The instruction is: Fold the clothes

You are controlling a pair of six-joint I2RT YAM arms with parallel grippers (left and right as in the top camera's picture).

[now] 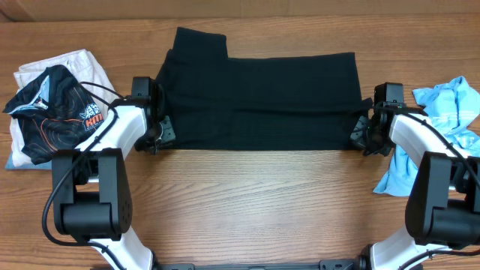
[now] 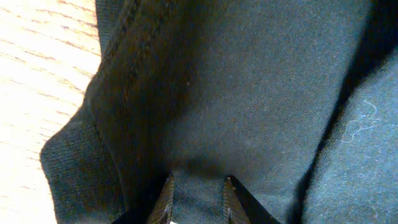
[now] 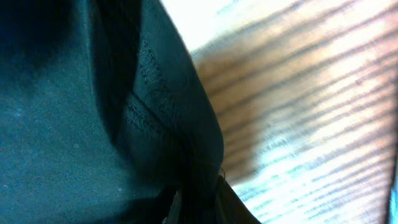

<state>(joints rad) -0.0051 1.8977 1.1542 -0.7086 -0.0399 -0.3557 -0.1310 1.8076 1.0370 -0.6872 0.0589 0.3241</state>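
- The large plain black soft-fabric garment (image 1: 262,97) lies spread on the wooden table (image 1: 247,202), with its long axis running left to right.
- The left fingers (image 2: 166,202) are part open over its near-left corner.
- The right fingers (image 3: 239,211) clench its near-right hem.
- Each arm is equally near its own end.

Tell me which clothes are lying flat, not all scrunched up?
The large plain black fabric garment in the middle lies flat. The black printed jersey left and light blue tee right are crumpled.

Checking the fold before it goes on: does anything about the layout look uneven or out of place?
Yes. The black garment lies as a neat band, but a flap at its upper left corner juts past the top edge, so the fold is uneven.
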